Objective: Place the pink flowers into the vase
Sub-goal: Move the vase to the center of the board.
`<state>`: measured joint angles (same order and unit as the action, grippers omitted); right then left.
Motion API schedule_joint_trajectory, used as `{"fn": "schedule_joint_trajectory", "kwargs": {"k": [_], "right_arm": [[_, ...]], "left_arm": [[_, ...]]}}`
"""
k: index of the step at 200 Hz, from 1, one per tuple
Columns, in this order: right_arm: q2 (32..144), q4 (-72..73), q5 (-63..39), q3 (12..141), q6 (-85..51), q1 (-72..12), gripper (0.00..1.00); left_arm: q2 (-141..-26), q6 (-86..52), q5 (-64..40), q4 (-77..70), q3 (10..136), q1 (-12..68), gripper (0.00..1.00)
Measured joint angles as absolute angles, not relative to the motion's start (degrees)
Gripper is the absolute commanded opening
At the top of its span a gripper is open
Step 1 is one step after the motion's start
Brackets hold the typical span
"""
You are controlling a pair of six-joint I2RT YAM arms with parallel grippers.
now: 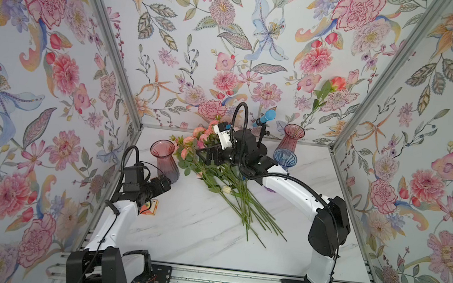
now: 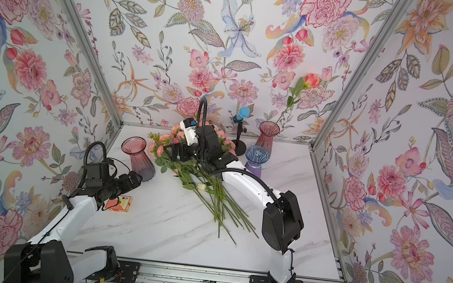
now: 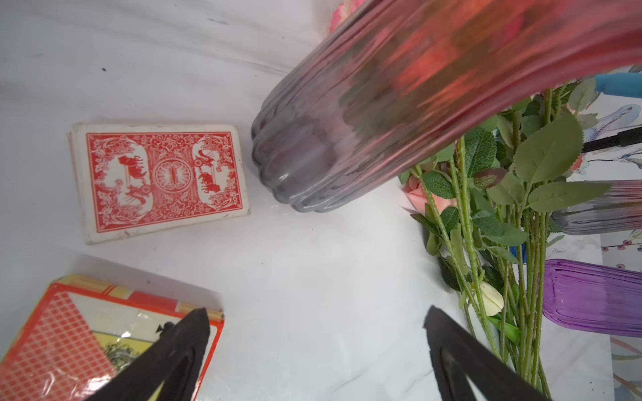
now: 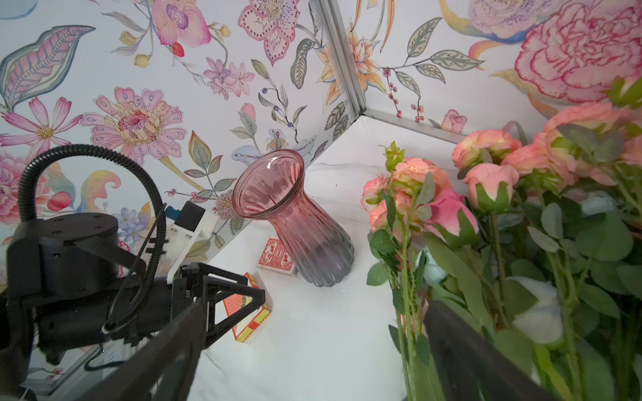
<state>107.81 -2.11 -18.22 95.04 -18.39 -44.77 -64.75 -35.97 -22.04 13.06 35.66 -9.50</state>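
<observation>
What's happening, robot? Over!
Left gripper open, by the cards. Right gripper open, at the flowers. One flower in the back vase, rest on the table. White bud mixed in.

The near half of the marble table lies open to me. Beyond it the pink flowers sprawl across the centre. At left, a pink vase, card deck and card box hem my left gripper. A second pink vase, a blue-purple vase and a microphone stand crowd the far right.
</observation>
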Motion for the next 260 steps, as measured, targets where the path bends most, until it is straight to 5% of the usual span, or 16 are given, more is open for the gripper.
{"fn": "schedule_joint_trajectory", "kwargs": {"k": [76,260], "right_arm": [[100.5,0.3,-19.8,81.6,-19.4,-38.8,0.99],[93.7,1.1,-25.6,72.9,-14.3,-43.1,0.99]], "left_arm": [[-70.1,-34.4,-18.0,3.3,31.7,-5.8,1.0],[-81.0,-33.9,-15.7,-10.2,32.6,-5.1,1.0]]}}
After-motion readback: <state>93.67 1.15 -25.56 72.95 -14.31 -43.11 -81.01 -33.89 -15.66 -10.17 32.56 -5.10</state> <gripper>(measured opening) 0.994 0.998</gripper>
